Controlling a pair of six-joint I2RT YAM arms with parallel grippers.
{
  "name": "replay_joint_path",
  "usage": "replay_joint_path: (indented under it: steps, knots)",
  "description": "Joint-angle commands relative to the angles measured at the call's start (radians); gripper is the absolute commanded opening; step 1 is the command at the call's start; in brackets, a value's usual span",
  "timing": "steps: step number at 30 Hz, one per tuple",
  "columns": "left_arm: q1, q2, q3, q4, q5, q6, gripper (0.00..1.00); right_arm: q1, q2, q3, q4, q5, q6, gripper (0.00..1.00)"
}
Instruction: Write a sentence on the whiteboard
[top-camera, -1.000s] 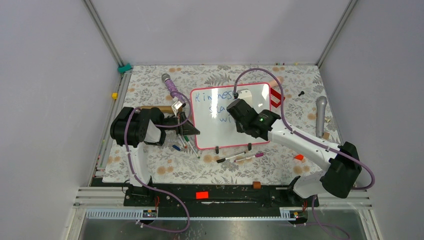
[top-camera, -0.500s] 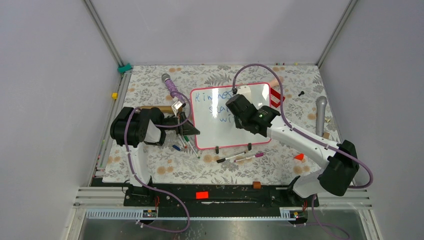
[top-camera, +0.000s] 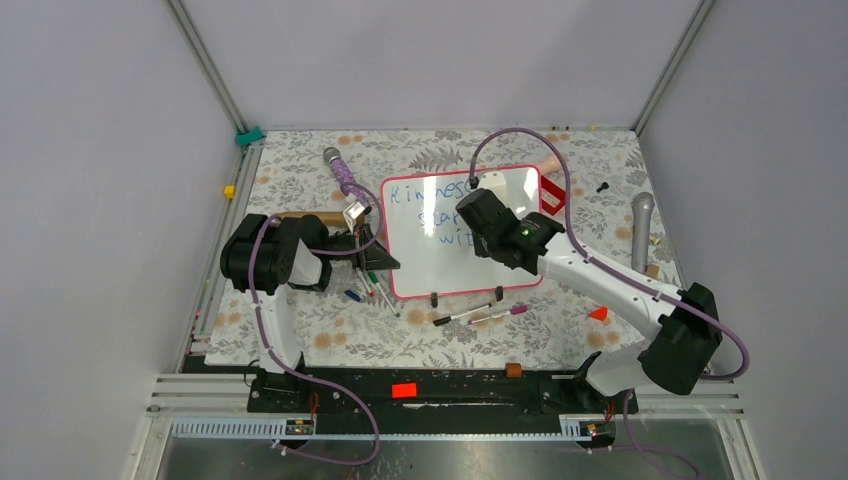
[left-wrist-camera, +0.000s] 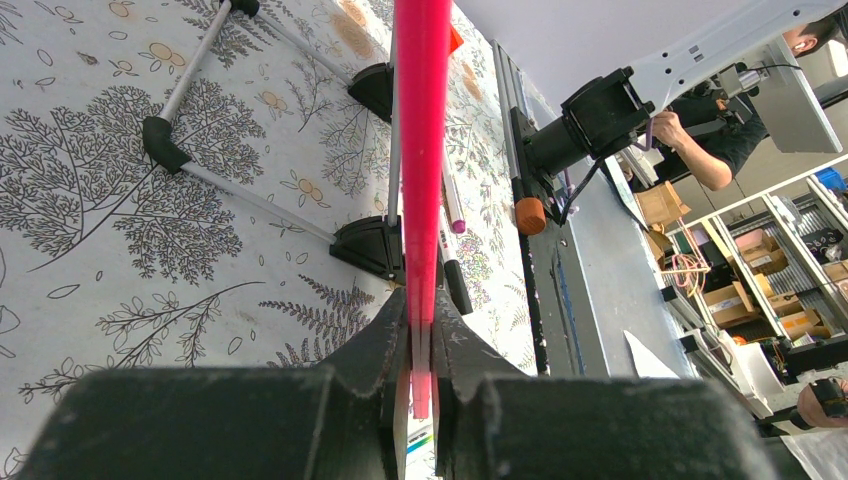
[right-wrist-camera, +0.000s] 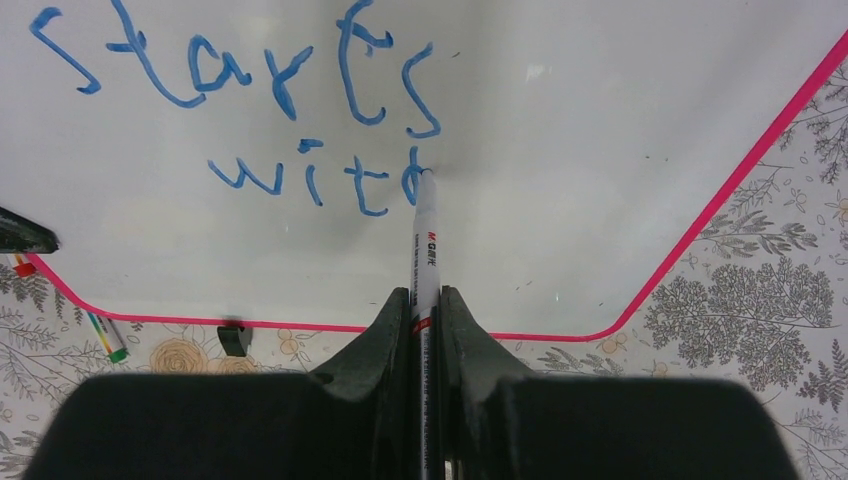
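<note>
Whiteboard (top-camera: 430, 262) sits a little toward 12 o'clock of the middle of the floral surface (top-camera: 300, 330). Its long axis runs from 9 to 3 o'clock, turned slightly so the 3 o'clock end lies farther back. Its top edge faces 12 o'clock, so the blue writing reads upright from the arms' side. Its two black clip feet (top-camera: 434, 298) sit on the 6 o'clock edge. The left gripper (top-camera: 375, 258) is at the board's 8 o'clock corner, and in the left wrist view its jaws are clenched on the thin pink rim (left-wrist-camera: 422, 150), which runs edge-on straight up from between them. The right gripper (top-camera: 475, 210) hangs over the board at about 1 o'clock of its centre, jaws clamped on a white-barrelled marker (right-wrist-camera: 427, 240) that points away from the wrist toward 12 o'clock in its own view. The marker's tip touches the glossy white face at a half-drawn stroke just after "wit". Above that line the right wrist view shows "starts"; from above, a first line beginning "Kin" is partly hidden by the gripper. Two loose markers (top-camera: 480, 316) lie just at 6 o'clock of the board, and several more (top-camera: 365, 285) lie beside the left gripper. A grey microphone (top-camera: 641, 230) lies well apart at 3 o'clock.
</note>
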Motion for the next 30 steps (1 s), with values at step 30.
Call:
replay_joint_path:
  steps: [30]
  knots:
    - [-0.001, -0.005, -0.004, 0.037, 0.014, 0.019, 0.0, -0.025, -0.166, -0.035, -0.003, 0.069, 0.001, 0.0]
